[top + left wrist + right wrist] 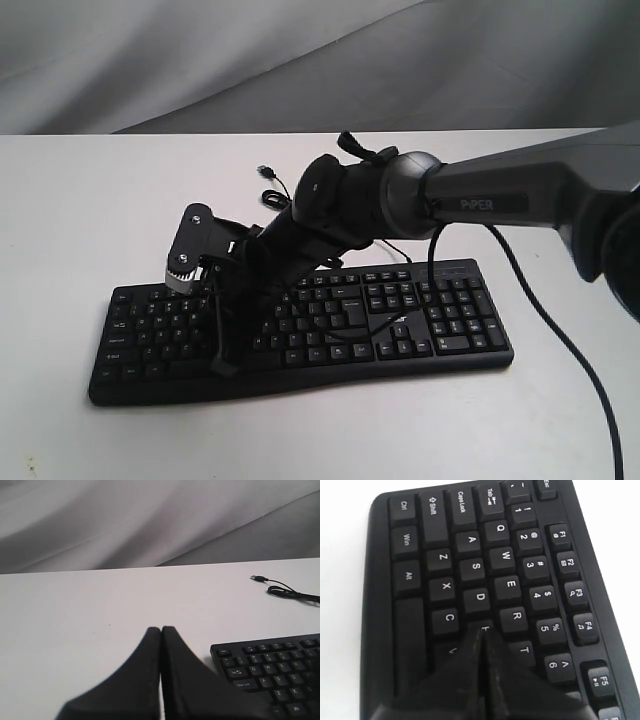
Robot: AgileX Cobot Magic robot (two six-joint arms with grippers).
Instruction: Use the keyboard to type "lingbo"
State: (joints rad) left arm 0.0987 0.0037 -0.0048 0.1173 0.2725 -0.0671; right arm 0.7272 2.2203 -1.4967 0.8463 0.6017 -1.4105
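Observation:
The black keyboard (400,330) lies across the white table, with small white legends on its keys. My right arm reaches over it from the right. Its right gripper (222,365) points down onto the left half of the keys. In the right wrist view the right gripper (482,630) is shut, its tips pressed together over the F key, beside D, R and C on the keyboard (470,555). My left gripper (161,629) is shut and empty above bare table, just off the Esc and Tab end of the keyboard (270,670). It does not show in the exterior view.
The keyboard's thin black USB cable (270,180) lies loose on the table behind it, plug end free; the cable (285,591) also shows in the left wrist view. A black arm cable (540,310) hangs over the right side. Grey cloth backs the white table (80,200).

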